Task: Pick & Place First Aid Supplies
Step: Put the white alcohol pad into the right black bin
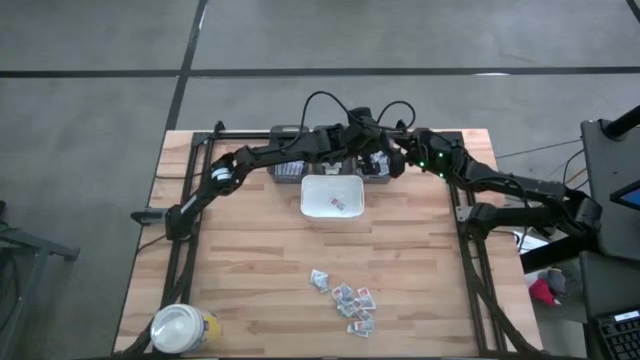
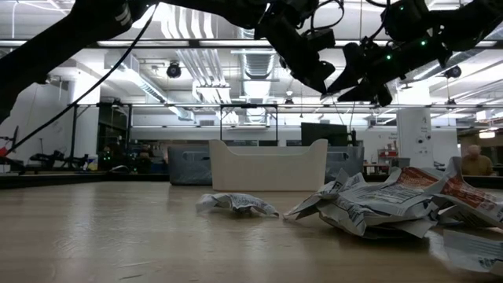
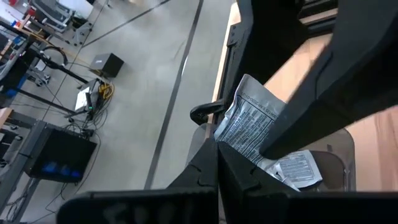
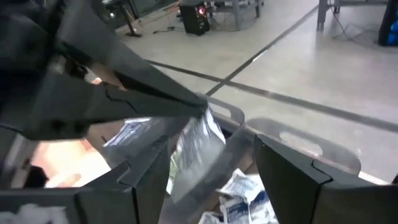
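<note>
My left gripper [image 1: 368,152] is above the grey bin [image 1: 375,170] at the table's far edge, behind the white tray [image 1: 332,197]. It is shut on a white packet with grey print [image 3: 249,121]. My right gripper [image 1: 396,158] is open and faces it from the right. In the right wrist view, that gripper's fingers stand on either side of the hanging packet [image 4: 194,146]; I cannot tell whether they touch it. A packet [image 1: 338,206] lies in the tray. Several more packets [image 1: 350,300] lie in a pile near the table's near edge, also seen close up in the low view [image 2: 385,204]. My left gripper pinches the packet between its two fingers at one end [image 3: 244,149]. The rest of the packet sticks out past the fingertips. It is lifted clear above the grey bin, and in the right wrist view it hangs below the left fingers [image 4: 155,102].
The grey bin holds more printed packets [image 4: 245,190] [image 3: 298,168]. A second grey bin [image 1: 288,170] sits left of it. A round white-lidded yellow jar [image 1: 182,328] stands at the near left corner. Bare wood lies between the tray and the pile.
</note>
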### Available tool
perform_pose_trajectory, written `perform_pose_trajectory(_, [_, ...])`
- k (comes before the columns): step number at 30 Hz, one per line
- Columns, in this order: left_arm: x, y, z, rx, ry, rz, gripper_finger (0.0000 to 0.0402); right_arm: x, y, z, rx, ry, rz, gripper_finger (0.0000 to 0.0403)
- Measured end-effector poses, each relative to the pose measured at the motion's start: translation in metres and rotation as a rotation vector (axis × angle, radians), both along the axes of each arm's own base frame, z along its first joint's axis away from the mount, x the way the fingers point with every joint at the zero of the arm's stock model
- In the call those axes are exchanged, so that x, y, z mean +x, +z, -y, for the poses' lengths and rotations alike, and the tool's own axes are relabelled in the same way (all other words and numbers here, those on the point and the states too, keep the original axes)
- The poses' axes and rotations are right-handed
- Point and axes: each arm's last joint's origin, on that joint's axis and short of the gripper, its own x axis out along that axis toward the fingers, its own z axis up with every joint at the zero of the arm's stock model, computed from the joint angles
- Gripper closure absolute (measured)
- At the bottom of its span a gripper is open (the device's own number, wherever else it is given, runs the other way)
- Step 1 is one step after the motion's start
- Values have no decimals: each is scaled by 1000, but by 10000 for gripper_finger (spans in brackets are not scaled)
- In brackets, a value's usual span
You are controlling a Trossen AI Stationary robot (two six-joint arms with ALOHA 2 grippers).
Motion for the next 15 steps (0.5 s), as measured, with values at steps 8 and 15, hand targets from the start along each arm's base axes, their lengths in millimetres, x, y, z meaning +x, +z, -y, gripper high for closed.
perform_pose_trajectory(8, [0, 0, 1, -1, -1, -3, 401, 3, 12, 3, -58, 7, -8, 241])
perform_pose_trajectory(15, [0, 1, 0, 0, -1, -2, 401, 2, 12, 4, -56, 1, -10, 313])
